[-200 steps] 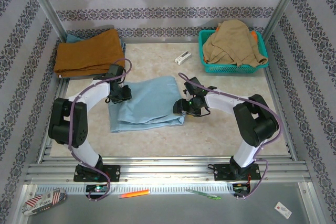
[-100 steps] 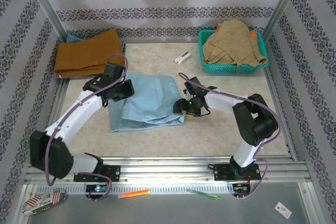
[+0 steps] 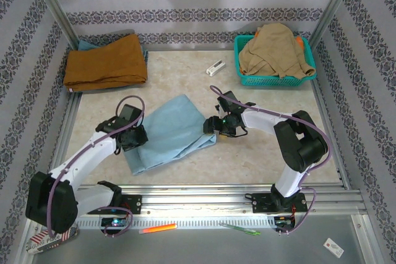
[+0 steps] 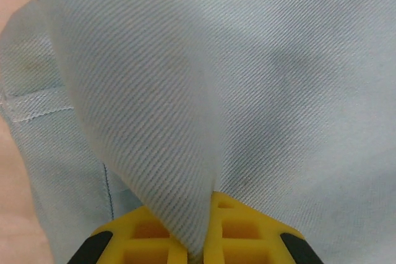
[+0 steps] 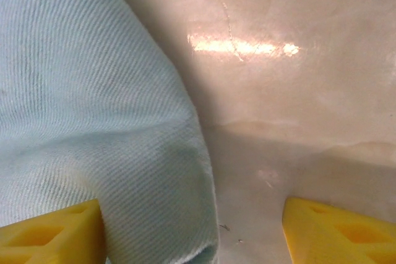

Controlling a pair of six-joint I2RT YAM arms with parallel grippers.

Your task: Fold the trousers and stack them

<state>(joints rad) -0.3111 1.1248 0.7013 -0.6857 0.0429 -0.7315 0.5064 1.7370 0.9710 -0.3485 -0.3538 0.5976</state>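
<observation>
Top camera first: the trousers sit mid-table as a skewed, roughly folded bundle, with the left gripper on their left corner and the right gripper at their right edge. Only one side looks held, so any pull from the left probably drags the whole bundle crooked and slides the layers apart. Left wrist view: the left gripper is pressed together on a thin peak of the trousers. That may be only the top layer, and cloth this soft could slip out or peel the fold open. Right wrist view: the right gripper is spread wide, with the rounded fold edge of the trousers lying between the jaws, close to one finger. Closing there might catch just the lip, or nothing.
</observation>
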